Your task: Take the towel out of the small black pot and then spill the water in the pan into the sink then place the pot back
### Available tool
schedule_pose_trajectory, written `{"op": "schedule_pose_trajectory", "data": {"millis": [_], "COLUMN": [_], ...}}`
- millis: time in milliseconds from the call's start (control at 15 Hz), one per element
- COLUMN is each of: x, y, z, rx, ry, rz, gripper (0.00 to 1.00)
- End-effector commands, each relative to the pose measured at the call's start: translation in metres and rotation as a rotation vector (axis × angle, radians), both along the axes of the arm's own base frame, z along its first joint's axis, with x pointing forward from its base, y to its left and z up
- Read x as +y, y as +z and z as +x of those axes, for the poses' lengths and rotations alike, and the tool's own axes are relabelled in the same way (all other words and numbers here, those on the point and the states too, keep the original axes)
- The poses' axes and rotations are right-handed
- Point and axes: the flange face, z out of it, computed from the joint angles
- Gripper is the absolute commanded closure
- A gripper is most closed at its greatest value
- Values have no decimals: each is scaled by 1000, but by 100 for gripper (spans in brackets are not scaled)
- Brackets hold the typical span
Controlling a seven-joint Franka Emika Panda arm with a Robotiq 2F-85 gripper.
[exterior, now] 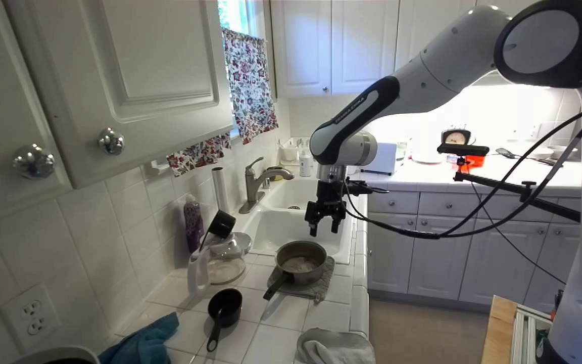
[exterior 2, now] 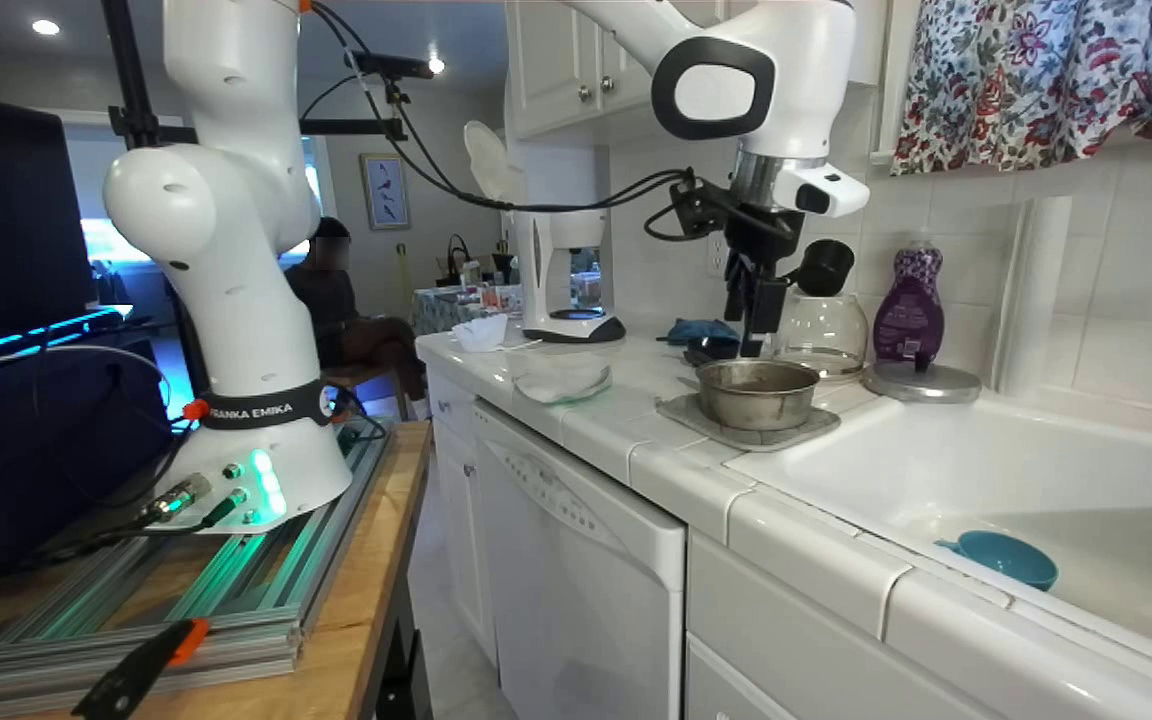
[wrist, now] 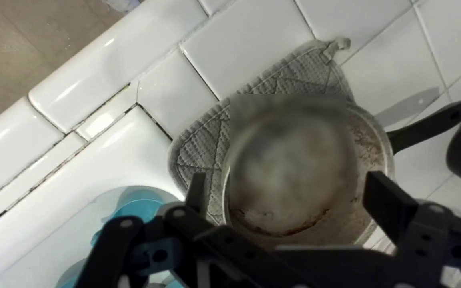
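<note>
I am reaching my bent arm (exterior: 432,71) over the front edge of the counter (exterior: 271,338), hand (exterior: 324,230) pointing down, fingers (wrist: 385,202) parted, above the pot (exterior 2: 758,402). It is sitting on a pot holder (wrist: 200,152) beside the sink (exterior: 273,230); a grey cloth (exterior: 334,348) is lying at the front edge, a carafe (exterior 2: 824,335) standing towards the back.

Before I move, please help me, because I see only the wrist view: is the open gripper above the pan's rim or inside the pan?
Observer: Above it; in an exterior view, the gripper hangs over the pan with a gap between them.
Operator: Thank you. Is there also something blue that I cannot see?
Observer: Yes, a blue towel lies on the counter, near the small black pot.
Operator: And what could I hit while pouring?
Observer: Perhaps the faucet: it reaches over the sink.
</note>
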Motion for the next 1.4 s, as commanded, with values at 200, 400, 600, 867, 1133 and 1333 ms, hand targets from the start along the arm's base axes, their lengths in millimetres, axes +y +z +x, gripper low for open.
{"op": "schedule_pose_trajectory", "data": {"millis": [200, 400, 600, 867, 1133, 1333], "x": [-14, -19, -24, -29, -31, -29], "y": [-11, -26, -49, -77, -84, -78], "z": [9, 14, 20, 33, 45, 55], "rx": [-27, -6, 24, 57, 65, 64], "ry": [-332, -384, -346, -204, -116, -74], "rz": [-26, -36, -5, 51, 54, 53], "gripper": [0, 0, 0, 2, 38, 61]}}
